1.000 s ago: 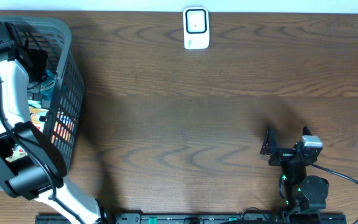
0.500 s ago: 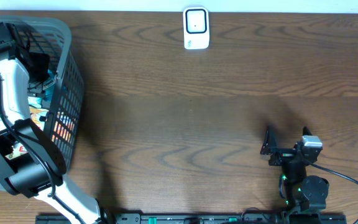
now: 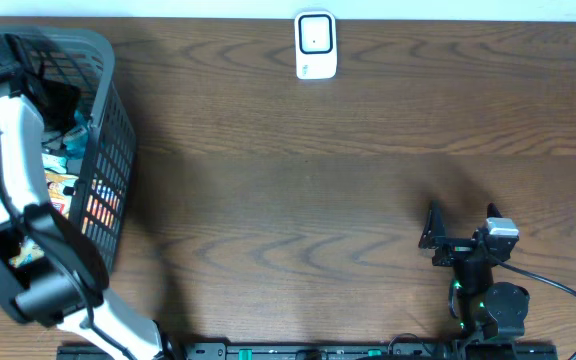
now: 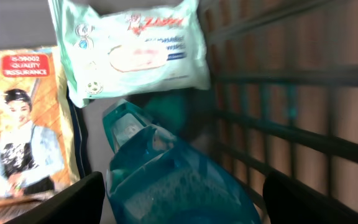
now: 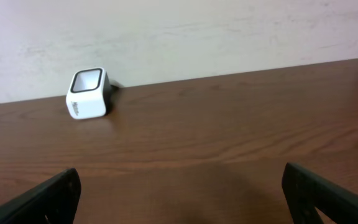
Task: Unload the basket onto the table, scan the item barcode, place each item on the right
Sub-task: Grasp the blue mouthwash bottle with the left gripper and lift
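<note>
Left end effector (image 4: 179, 205) sits inside the basket (image 4: 278, 74), its 2 fingers straddling a teal pouch (image 4: 166, 168) that lies lengthwise between them; whether they pinch it, I cannot tell. A wipes pack (image 4: 135, 50) lies just beyond. Right end effector (image 5: 182, 196), spread wide and empty, is well apart over the wooden counter (image 3: 318, 180), facing the scanner (image 3: 315, 45) at the far edge.

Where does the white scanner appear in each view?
Overhead: white scanner at top centre, at the far edge of the table.
Left wrist: not in it; basket interior only.
Right wrist: upper left, by the wall.
Shared landmark: that table, overhead and right wrist.
</note>
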`<control>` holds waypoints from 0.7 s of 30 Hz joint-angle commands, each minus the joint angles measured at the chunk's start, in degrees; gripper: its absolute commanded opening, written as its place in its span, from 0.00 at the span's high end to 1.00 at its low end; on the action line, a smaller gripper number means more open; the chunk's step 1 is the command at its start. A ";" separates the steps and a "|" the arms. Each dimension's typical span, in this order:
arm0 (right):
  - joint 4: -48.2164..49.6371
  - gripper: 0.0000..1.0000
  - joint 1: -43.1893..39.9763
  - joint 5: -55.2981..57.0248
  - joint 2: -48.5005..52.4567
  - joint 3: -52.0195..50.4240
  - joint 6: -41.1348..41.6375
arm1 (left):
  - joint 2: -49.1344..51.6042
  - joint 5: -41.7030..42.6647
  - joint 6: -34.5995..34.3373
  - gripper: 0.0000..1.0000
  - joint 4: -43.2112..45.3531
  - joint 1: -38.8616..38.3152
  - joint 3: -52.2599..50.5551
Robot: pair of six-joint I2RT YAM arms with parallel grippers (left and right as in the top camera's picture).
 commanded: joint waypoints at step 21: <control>-0.09 0.01 -0.20 0.50 -0.35 -0.13 -0.83 | -37.44 18.43 1.20 0.66 -0.37 -8.50 2.27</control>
